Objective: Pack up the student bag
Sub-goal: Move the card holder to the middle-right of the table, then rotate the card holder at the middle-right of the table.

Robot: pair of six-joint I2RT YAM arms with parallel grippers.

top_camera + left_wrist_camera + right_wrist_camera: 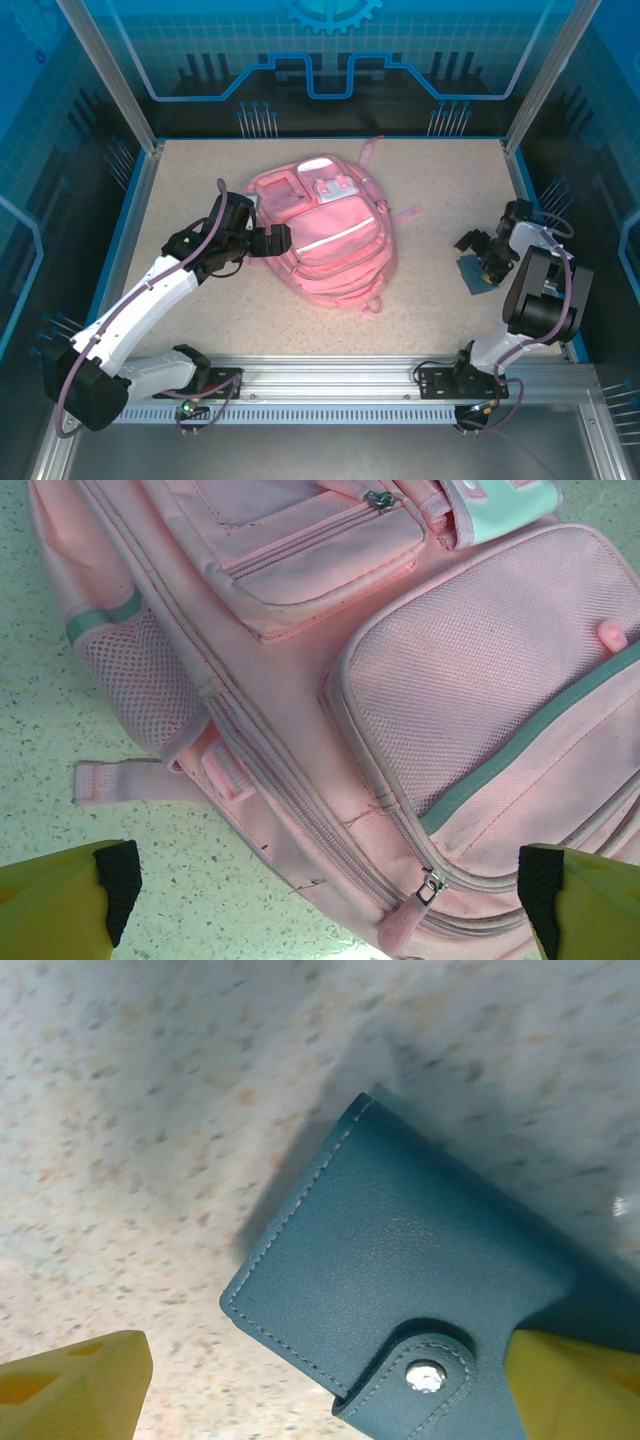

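Backpack point(325, 235) flat on table point(420, 320) centre, pockets up. Left tool point(330, 880) spread wide over its zipper side; wrist view resolves mesh pocket point(135, 675). Right tool point(320, 1385) released over teal wallet point(400, 1270), snap point(426, 1376) visible.

Between the left jaws, the student bag point(300, 740) runs out past the top, right and bottom edges of the left wrist view, so its full outline is lost. Its whitish patch point(505, 502) is cut at the top edge. Both jaws are clipped by the bottom corners. Between the right jaws, the blue wallet point(400, 1260) runs off the right and bottom edges, and one jaw covers its lower corner. Beyond those jaws the desk point(150, 1080) is blurred. In the top view, the right jaws hide part of the wallet.
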